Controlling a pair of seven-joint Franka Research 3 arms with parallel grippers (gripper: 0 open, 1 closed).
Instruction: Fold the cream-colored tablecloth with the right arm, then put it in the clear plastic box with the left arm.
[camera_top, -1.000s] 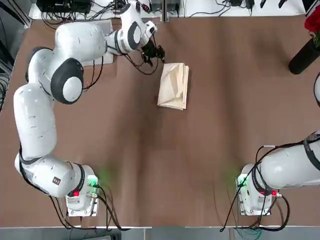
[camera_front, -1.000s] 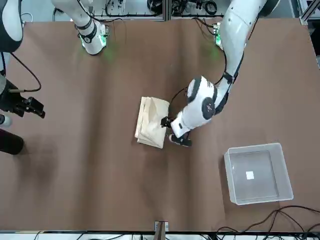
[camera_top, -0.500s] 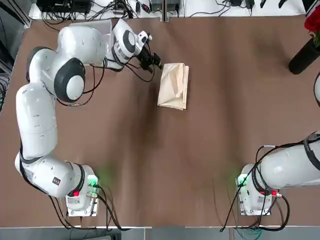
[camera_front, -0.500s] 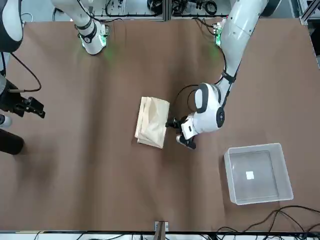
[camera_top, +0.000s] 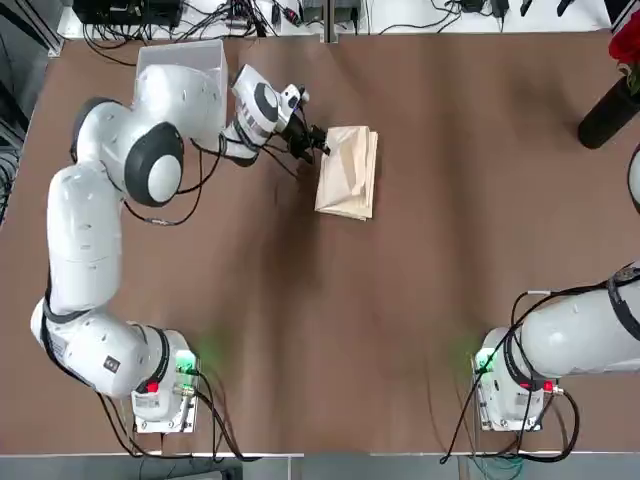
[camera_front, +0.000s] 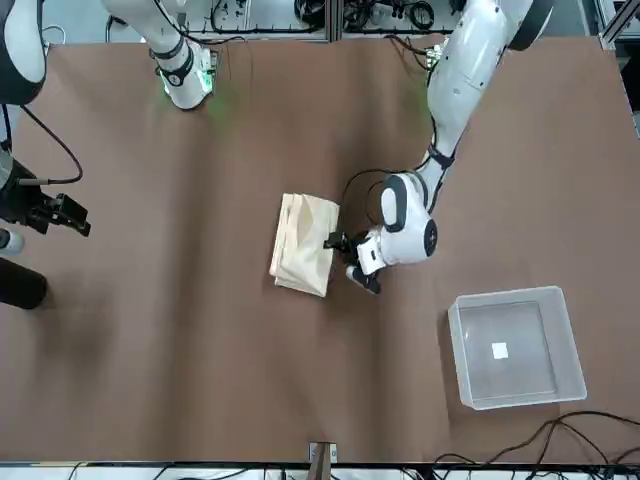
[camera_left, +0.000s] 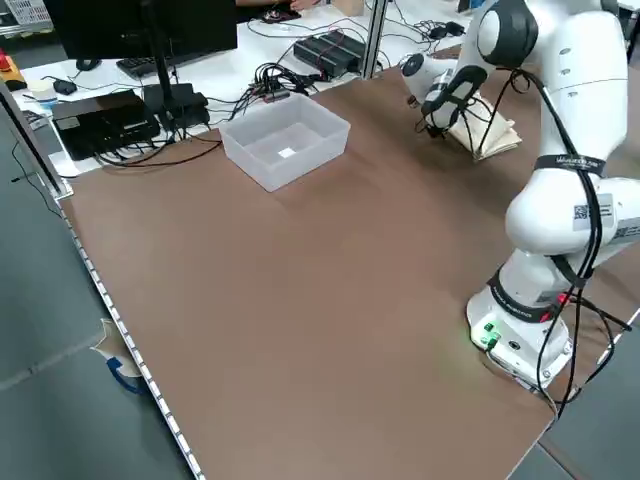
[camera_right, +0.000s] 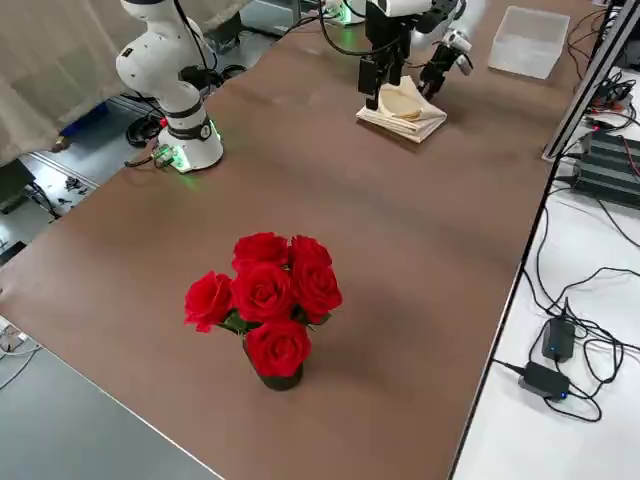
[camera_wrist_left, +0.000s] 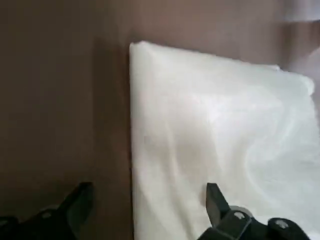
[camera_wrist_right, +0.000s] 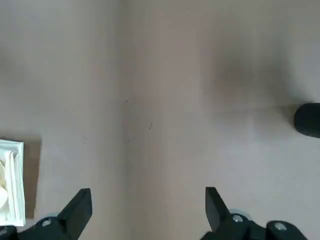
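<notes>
Left end effector (camera_top: 318, 143), spread, straddles the folded tablecloth's (camera_top: 349, 170) edge.

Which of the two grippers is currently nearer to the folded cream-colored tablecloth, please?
The left. The left gripper is open at the edge of the cream-colored tablecloth, on the clear plastic box's side; the right gripper is open, far off near the table's edge.

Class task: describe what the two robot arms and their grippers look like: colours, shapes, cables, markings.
Both arms are glossy white with rounded grey-capped joints. The left arm trails black cables to a dark left gripper; its base shows green and red lights. The right arm looks identical, with a black right gripper.
</notes>
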